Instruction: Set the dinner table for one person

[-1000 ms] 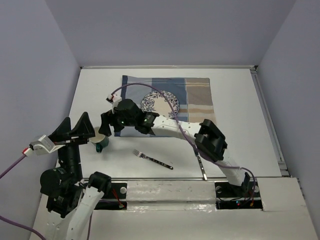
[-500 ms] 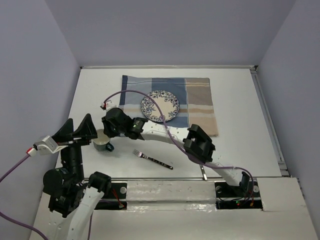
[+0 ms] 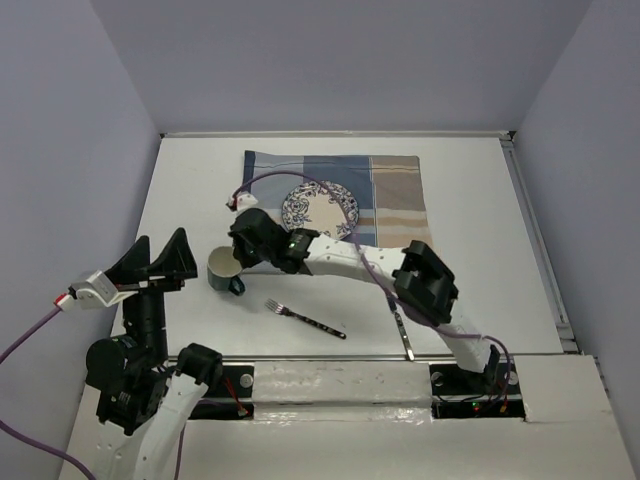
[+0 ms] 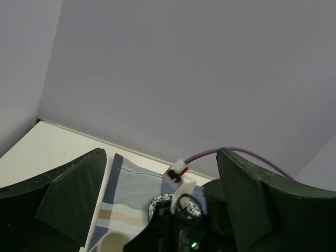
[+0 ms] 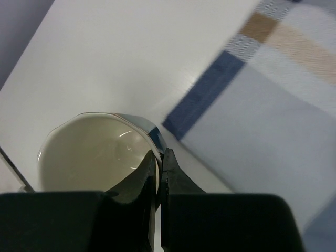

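Off the placemat [image 3: 395, 195] edge, right tool [image 5: 160, 157] grips the mug [image 3: 222, 270] rim — left tool [image 4: 160, 155] gapes.

The light is soft and even. The white table [image 3: 470, 200] looks bright, with only faint shadows under the arms [image 3: 350, 262]. The top view is sharp. In the right wrist view the cup [image 5: 94, 152] has small shiny spots inside, and the right fingers [image 5: 181, 184] near the camera are dark and blurry. The left fingers [image 4: 68, 194] look dim and fuzzy too.
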Robot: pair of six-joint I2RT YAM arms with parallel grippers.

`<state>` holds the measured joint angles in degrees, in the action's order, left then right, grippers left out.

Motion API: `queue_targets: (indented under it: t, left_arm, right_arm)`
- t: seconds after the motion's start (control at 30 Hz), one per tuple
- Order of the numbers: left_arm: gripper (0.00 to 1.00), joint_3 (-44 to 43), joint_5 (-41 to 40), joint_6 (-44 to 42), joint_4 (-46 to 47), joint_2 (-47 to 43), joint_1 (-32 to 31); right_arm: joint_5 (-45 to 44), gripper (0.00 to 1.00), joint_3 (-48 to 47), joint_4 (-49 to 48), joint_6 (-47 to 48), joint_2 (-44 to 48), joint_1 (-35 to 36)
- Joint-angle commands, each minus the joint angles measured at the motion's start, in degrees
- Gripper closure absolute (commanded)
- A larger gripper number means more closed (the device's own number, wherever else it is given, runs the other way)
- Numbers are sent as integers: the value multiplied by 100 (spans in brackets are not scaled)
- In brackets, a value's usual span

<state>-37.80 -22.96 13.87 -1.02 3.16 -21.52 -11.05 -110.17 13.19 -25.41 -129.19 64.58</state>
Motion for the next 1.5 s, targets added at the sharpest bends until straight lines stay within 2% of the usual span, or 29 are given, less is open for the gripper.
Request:
queue_targets:
  t: [0.0, 0.17, 0.27, 0.3, 0.4, 0.53, 0.7, 0.9, 1.47]
  left_arm:
    - [3, 54, 397, 98, 295, 88, -168]
    - [2, 54, 547, 99, 286, 150, -432]
    - [2, 45, 582, 72, 286, 185, -494]
    - [2, 54, 591, 55, 295, 194, -502]
    - [2, 54, 565, 28, 295, 220, -537]
    - [2, 45, 565, -7, 295, 282, -564]
    - [2, 45, 512, -68, 286, 326, -573]
    - [2, 45, 477, -104, 295, 387, -573]
    - [2, 45, 477, -104, 295, 493, -573]
  right_arm:
    - [-504, 100, 653, -739, 405, 1781, -1147]
    - [-441, 100, 1611, -555, 554, 2591, -2999]
    - [-311, 100, 1622, -380, 712, 2679, -3696]
    - [-301, 100, 1508, -344, 791, 2610, -4072]
    - [-214, 100, 1131, -81, 906, 2364, -4514]
    - [-91, 100, 23, 394, 1064, 1705, -5146]
    - [269, 100, -715, 816, 1038, 844, -5499]
    - [305, 100, -980, 966, 1047, 474, -5552]
    - [235, 100, -1085, 1063, 1126, 78, -5772]
